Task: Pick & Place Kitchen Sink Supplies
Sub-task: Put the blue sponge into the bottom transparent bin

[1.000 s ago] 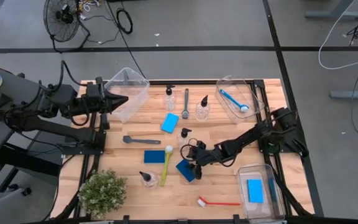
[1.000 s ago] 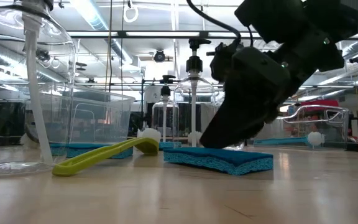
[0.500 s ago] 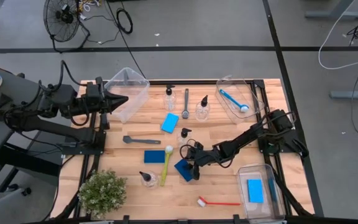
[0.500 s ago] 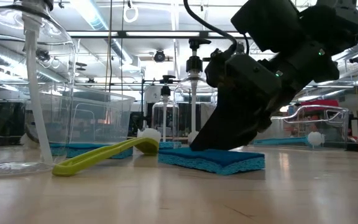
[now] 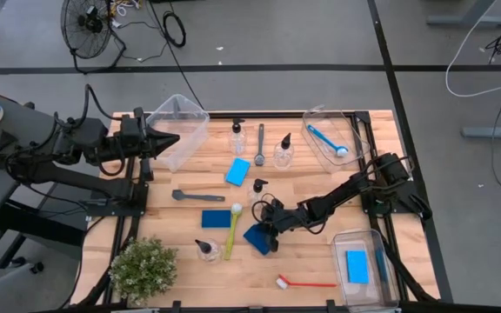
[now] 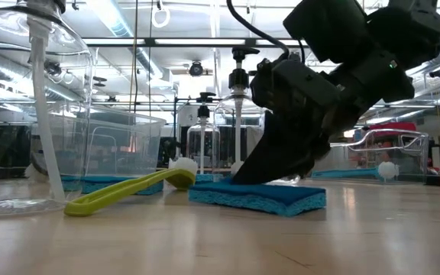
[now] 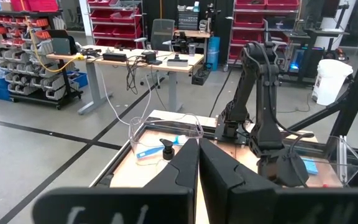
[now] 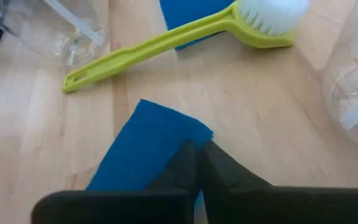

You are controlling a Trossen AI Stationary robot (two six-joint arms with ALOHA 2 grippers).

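One blue sponge (image 5: pixel 257 239) lies flat on the wooden table (image 5: pixel 311 265) near its middle front, and the right gripper (image 5: pixel 270 236) is down on it, fingers drawn together over the sponge's edge; in the right wrist view the two dark fingers (image 8: pixel 219 171) meet with almost no gap and the sponge (image 8: pixel 148 149) sits under and just ahead of them, so whether any of it is pinched cannot be told. Low view: the same sponge (image 6: pixel 258 198) rests on the tabletop with the gripper (image 6: pixel 270 169) tip touching its top. Just beside it, on the robot's left, lies the yellow-green brush (image 5: pixel 232 230) with its white head away from the front edge, next to a second blue sponge (image 5: pixel 216 218). A small clear bottle (image 5: pixel 205 250) stands near the potted plant (image 5: pixel 143 268) at the front left corner. A red brush (image 5: pixel 304 282) lies near the front edge. The front right bin (image 5: pixel 390 287) holds a blue sponge (image 5: pixel 357 266). Further back: a third loose sponge (image 5: pixel 237 171), a grey brush (image 5: pixel 259 144), a dark grey brush (image 5: pixel 197 196), three more bottles (image 5: pixel 283 149), and a back right bin (image 5: pixel 320 155) with a blue brush (image 5: pixel 326 140). Left gripper (image 5: pixel 165 140) hangs at the back left beside an empty-looking clear bin (image 5: pixel 190 130), fingers pressed shut, holding nothing.
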